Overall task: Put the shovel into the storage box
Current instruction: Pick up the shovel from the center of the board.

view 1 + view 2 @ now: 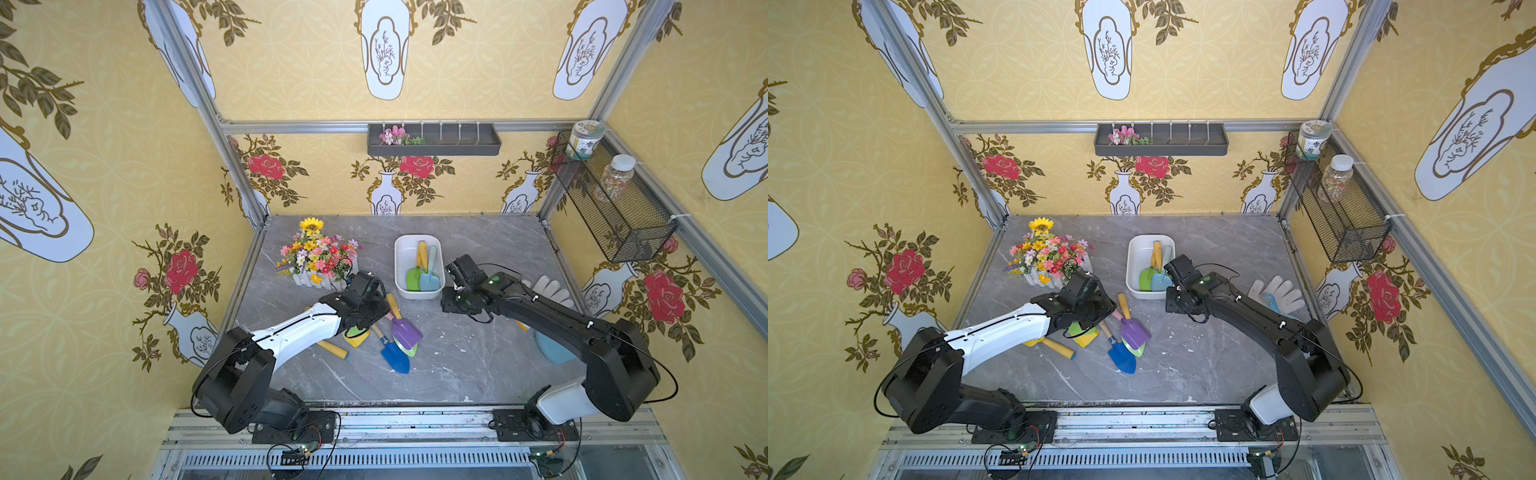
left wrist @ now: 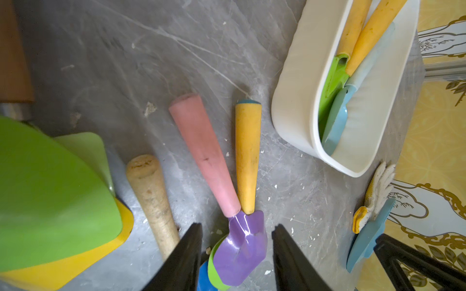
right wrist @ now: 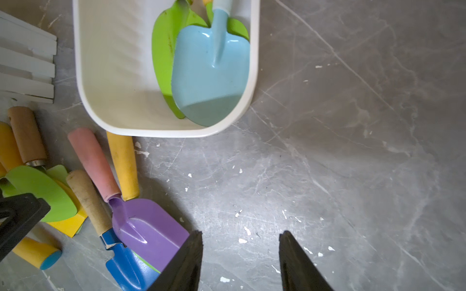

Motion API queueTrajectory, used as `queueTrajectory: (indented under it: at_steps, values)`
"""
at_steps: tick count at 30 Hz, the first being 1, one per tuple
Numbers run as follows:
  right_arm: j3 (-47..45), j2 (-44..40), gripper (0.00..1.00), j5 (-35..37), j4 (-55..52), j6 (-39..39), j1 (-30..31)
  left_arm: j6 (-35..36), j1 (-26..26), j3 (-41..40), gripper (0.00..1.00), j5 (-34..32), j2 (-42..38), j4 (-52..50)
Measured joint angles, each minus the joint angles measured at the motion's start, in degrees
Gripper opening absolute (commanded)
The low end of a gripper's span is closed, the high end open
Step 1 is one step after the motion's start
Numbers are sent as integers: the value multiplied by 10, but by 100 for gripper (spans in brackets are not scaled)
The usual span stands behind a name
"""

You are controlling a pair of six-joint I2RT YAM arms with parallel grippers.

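The white storage box (image 1: 399, 270) stands at mid-table and holds a light blue shovel (image 3: 211, 73) and green shovels (image 3: 164, 50) with yellow handles. In front of it lies a purple shovel (image 1: 405, 330) with a pink handle (image 2: 204, 156), on top of a green-bladed, yellow-handled one (image 2: 248, 156) and beside a blue shovel (image 1: 395, 357). My left gripper (image 2: 238, 228) is open, its fingers either side of the purple blade (image 2: 239, 252) with a gap on each side. My right gripper (image 3: 240, 234) is open over bare table, just in front of the box's near right corner (image 3: 227, 126).
More shovels in green and yellow (image 1: 355, 334) lie under the left arm. A flower arrangement (image 1: 318, 257) stands at the back left. A white glove (image 1: 548, 286) and a light blue piece (image 1: 548, 349) lie at the right. A grey tray (image 1: 434, 139) and a mesh basket (image 1: 611, 199) hang on the walls.
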Motion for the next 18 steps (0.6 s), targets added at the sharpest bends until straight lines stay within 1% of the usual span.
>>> queueTrajectory:
  at_steps: [2,10,18]
  values:
    - [-10,-4,53,0,7,3,-3,-1,0,6,45,0,13,0]
    - [-34,-17,54,0,15,14,-14,-10,0,20,45,9,60,0]
    - [-42,-17,54,-4,24,19,-18,-16,1,22,44,19,87,5]
